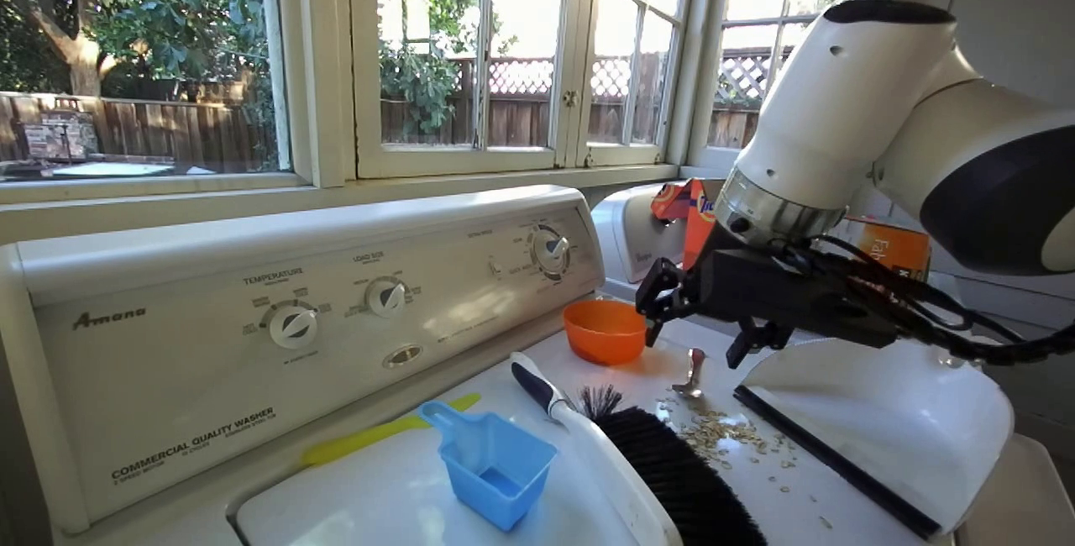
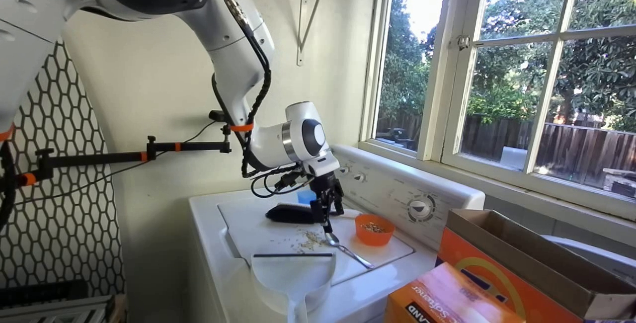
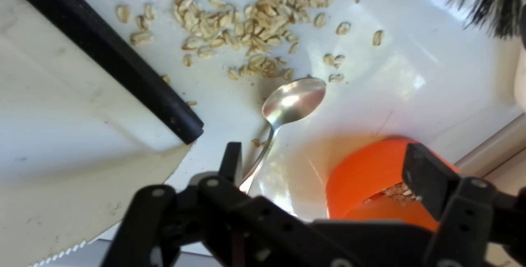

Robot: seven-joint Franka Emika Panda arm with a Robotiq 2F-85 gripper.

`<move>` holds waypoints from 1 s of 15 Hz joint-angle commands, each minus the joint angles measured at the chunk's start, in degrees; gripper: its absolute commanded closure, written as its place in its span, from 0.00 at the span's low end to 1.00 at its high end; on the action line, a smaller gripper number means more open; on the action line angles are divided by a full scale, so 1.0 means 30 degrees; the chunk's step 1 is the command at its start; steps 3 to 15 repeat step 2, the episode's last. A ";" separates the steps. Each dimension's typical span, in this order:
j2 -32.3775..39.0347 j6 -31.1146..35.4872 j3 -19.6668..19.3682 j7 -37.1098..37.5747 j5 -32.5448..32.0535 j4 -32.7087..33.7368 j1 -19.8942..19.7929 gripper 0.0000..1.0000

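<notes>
In an exterior view, your gripper stands wide and holds nothing, over the spoon on the bench. The orange bowl sits to the left, the dustpan to the right, loose oats nearer.

Wrist view close above spoon

Gripper black. Arm white, caps black, band orange. Bowl orange; spoon silver; flakes pale tan. Dustpan white, lip black. Brush bristles black, handle white, inset dark. Scoop light blue; flat piece at left yellow-green. In exterior view, panel at left: black hexagons, pale ground; box near right orange, brown inside.
</notes>
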 commanded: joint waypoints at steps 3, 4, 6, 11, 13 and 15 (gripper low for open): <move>-0.0336 -0.0211 -0.0143 -0.0332 0.0092 -0.0093 0.0353 0.00; -0.0336 -0.0211 -0.0143 -0.0332 0.0092 -0.0093 0.0353 0.00; -0.0336 -0.0211 -0.0143 -0.0332 0.0092 -0.0093 0.0353 0.00; -0.0336 -0.0211 -0.0143 -0.0332 0.0092 -0.0093 0.0353 0.00; -0.0336 -0.0211 -0.0143 -0.0332 0.0092 -0.0093 0.0353 0.00; -0.0336 -0.0211 -0.0143 -0.0332 0.0092 -0.0093 0.0353 0.00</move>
